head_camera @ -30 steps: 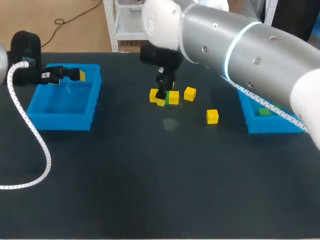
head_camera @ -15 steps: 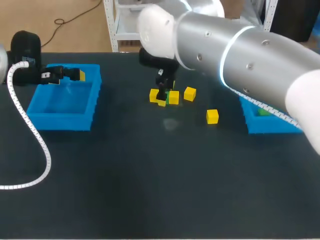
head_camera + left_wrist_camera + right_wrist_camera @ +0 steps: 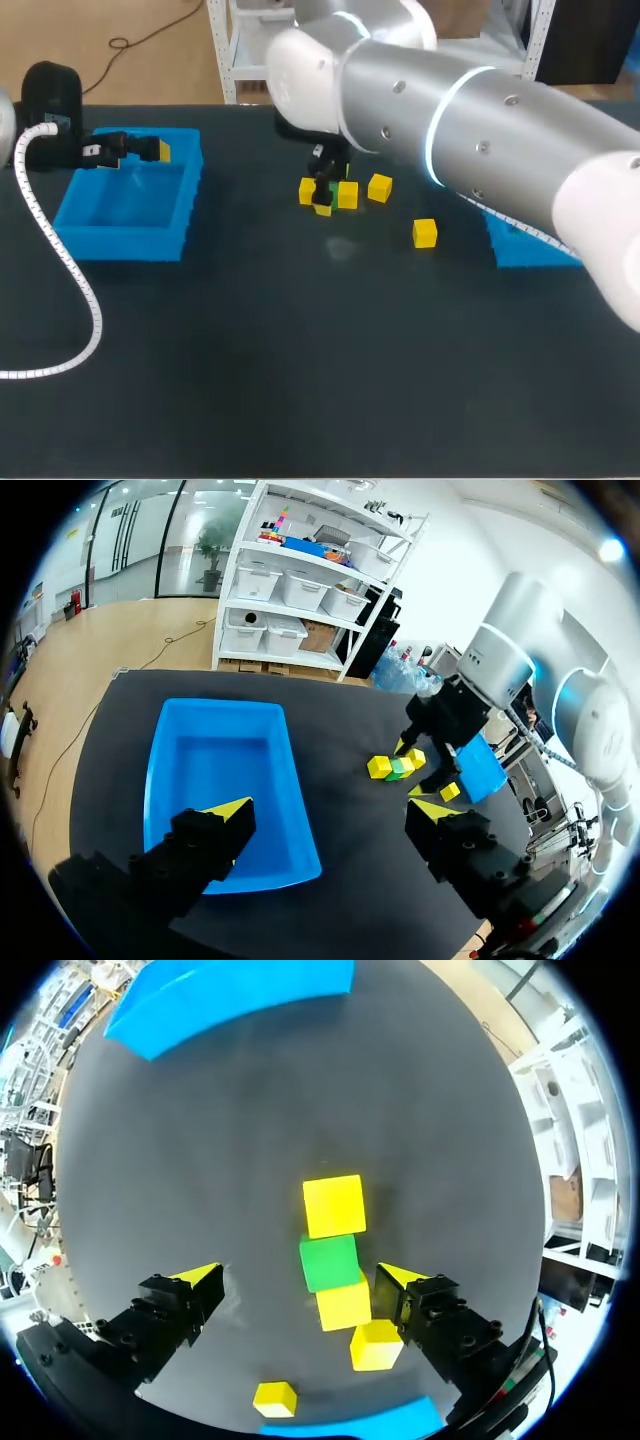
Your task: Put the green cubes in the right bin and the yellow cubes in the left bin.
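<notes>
- Swung further across the right bin with the right arm since a second ago, hiding more of it.
- Hovering with the right gripper spread over the green cube, which is packed in touching yellow cubes to its left and right.
- Keeping the left gripper spread and empty above the left bin.
- Could pinch or drag a yellow neighbour along on closing, given the tight row; would land yellow in the wrong bin.
- Could scatter the cluster over the counter if lowered off-centre.
</notes>
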{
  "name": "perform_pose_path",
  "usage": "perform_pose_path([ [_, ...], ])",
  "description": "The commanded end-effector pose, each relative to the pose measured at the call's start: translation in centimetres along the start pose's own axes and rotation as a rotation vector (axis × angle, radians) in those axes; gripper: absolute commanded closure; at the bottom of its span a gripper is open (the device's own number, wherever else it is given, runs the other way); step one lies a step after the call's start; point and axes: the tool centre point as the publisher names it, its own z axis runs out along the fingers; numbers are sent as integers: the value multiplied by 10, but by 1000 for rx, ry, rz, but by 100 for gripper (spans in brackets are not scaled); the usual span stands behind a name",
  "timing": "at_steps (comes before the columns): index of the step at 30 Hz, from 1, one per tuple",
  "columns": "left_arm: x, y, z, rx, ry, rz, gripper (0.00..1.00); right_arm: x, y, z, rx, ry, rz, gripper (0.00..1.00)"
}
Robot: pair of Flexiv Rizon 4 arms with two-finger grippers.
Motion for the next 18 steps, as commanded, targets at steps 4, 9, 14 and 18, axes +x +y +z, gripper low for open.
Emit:
perform_pose_path([
  [4,1,2,0,6,-6,1,0,-10,-9,3,-10,23,-4,0],
  [9,1,2,0,6,-6,1,0,-12,-7,7,8,38,-10,0],
  [14,1,2,0,6,-6,1,0,-11,-4,14,50,50,-3,0],
  [18,1,2,0,6,-6,1,0,-10,-3,16,65,47,9,0],
])
